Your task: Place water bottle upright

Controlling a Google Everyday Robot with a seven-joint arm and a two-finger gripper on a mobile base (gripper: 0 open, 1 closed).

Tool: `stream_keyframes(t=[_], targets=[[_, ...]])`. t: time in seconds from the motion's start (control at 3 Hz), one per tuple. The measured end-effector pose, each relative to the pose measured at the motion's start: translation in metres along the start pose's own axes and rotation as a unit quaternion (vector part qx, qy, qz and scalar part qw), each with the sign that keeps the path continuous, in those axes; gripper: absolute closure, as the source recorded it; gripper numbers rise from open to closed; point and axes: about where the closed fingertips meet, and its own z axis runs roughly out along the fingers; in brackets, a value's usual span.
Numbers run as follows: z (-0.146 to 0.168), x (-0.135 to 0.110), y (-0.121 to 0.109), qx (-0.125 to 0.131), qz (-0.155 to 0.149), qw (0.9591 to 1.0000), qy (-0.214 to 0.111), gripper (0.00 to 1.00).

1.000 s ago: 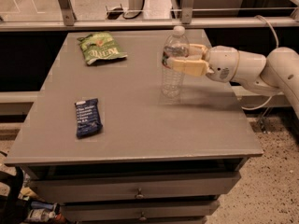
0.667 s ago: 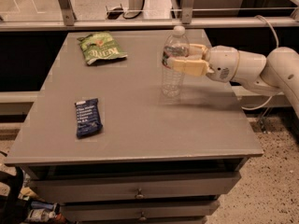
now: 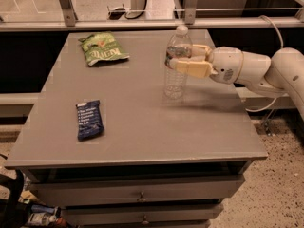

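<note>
Grey tabletop (image 3: 142,127) on a drawer cabinet (image 3: 142,196), with a metal rail (image 3: 142,23) along the far edge and speckled floor (image 3: 280,189) to the side.

Landmark: water bottle (image 3: 175,82).
- Water bottle: clear, ribbed, standing upright on the tabletop with its base flat and its white cap (image 3: 182,30) on top. It stands in the far half of the table, toward the edge where the arm comes in.
- Gripper (image 3: 182,57): reaches in level from the arm's side of the bottle, at the height of the label band. Its tan fingers (image 3: 194,68) sit one in front of the bottle and one behind, opening around its upper body and releasing it.
- Arm (image 3: 247,69): white, extending away from the bottle past the table edge. A white cable (image 3: 273,28) loops above it.
- Green snack bag (image 3: 103,49): lies flat, well apart from the bottle on the side away from the arm, and near the far edge.
- Dark blue wrapped bar (image 3: 89,119): lies flat, well apart from the bottle, nearer the front edge than the bottle and on the same side as the bag.
- Nothing but the tabletop supports the bottle.
</note>
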Motion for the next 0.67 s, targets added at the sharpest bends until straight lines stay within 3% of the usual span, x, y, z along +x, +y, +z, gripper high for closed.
stream_keyframes(t=[0.33,0.67], targets=[[0.0001,0.0000,0.0000,0.000,0.000,1.0000,0.000,0.07],[0.0019,-0.0003,0.0007,-0.002,0.000,1.0000,0.000,0.00]])
